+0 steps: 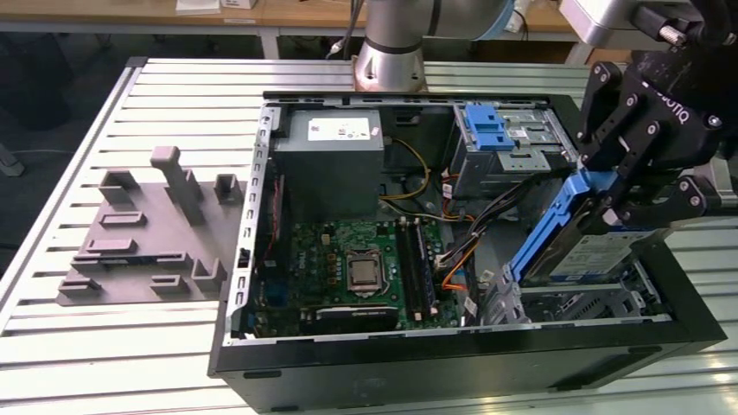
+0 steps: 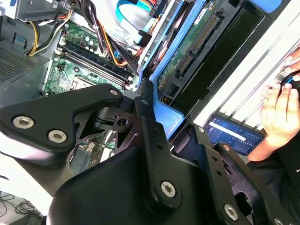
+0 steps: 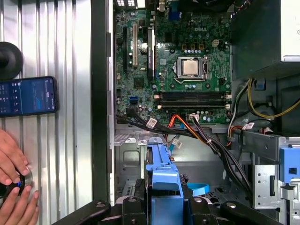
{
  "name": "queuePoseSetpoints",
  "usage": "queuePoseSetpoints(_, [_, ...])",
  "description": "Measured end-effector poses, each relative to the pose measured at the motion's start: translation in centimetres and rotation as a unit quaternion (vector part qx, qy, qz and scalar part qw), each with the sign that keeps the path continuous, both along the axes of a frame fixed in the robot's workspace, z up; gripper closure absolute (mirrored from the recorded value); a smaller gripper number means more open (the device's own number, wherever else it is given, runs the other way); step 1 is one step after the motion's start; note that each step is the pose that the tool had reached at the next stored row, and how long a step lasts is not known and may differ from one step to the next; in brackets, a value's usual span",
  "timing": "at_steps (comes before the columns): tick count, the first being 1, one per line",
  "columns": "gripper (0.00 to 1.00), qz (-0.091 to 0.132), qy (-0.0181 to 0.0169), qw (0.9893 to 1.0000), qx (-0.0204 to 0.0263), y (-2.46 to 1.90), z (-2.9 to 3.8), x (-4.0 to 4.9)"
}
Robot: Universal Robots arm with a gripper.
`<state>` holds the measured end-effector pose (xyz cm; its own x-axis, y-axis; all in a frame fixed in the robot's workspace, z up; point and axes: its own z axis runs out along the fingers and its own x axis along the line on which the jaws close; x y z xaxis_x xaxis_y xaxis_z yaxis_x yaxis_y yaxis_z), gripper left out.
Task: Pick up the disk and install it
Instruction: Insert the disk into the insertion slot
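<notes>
Gripper (image 1: 628, 201) angled down, clamping the tilted disk (image 1: 582, 252) — inside the case (image 1: 461, 363)

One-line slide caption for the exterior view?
Robot hand grips the disk, tilted, over the drive cage in the open case, at the exterior view's right.
</notes>
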<state>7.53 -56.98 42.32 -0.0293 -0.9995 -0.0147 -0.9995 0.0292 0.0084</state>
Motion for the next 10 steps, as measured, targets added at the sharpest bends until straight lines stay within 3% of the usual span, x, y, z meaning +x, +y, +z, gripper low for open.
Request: queuePoseSetpoints(10, [0.64,0.000,0.0000,1.0000,0.0000,0.00,-0.39,0.00])
